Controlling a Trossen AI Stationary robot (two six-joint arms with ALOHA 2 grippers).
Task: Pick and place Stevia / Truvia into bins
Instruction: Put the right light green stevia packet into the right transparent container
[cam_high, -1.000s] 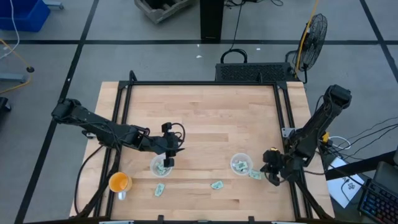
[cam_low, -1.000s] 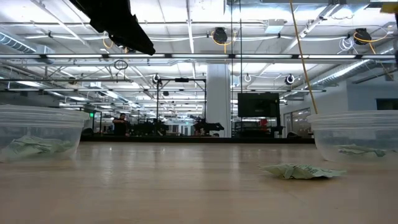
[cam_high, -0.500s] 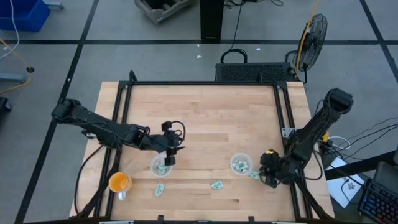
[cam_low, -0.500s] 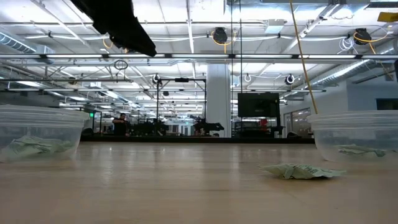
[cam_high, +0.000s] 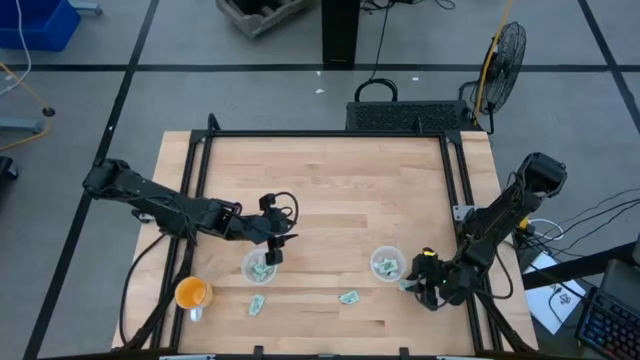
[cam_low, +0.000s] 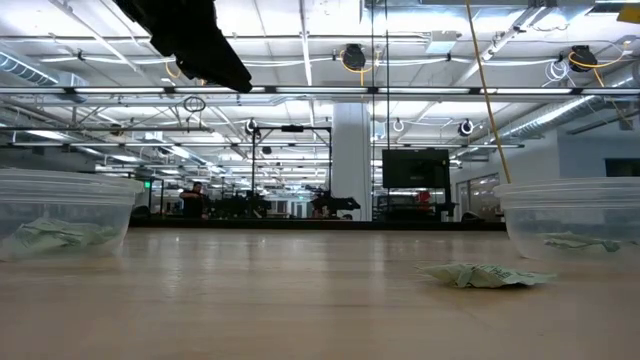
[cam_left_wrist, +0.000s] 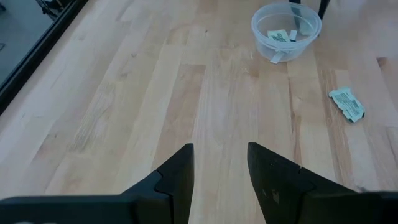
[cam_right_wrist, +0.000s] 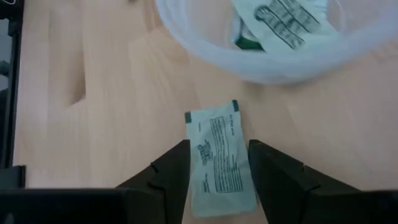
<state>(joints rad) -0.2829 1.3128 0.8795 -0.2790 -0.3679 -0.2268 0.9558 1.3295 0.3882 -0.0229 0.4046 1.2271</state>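
Green-white packet (cam_right_wrist: 220, 155) between open right claw (cam_right_wrist: 217, 171) fingers, clear cup (cam_right_wrist: 261, 56) beside

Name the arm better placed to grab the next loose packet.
Right. The right gripper is open, jaws either side of a packet lying beside the right cup. The left gripper hangs above bare table.

Pale wooden table (cam_high: 330, 180), planked, smooth with a soft sheen, framed in black metal along the edges. Clear, glossy plastic cups (cam_right_wrist: 273, 56), whitish at the bottom. Thin matt paper packet (cam_right_wrist: 219, 158), printed, lightly creased, lying flat between matt black plastic fingers (cam_right_wrist: 168, 174). Orange cup (cam_high: 191, 293) near the front left corner, smooth.
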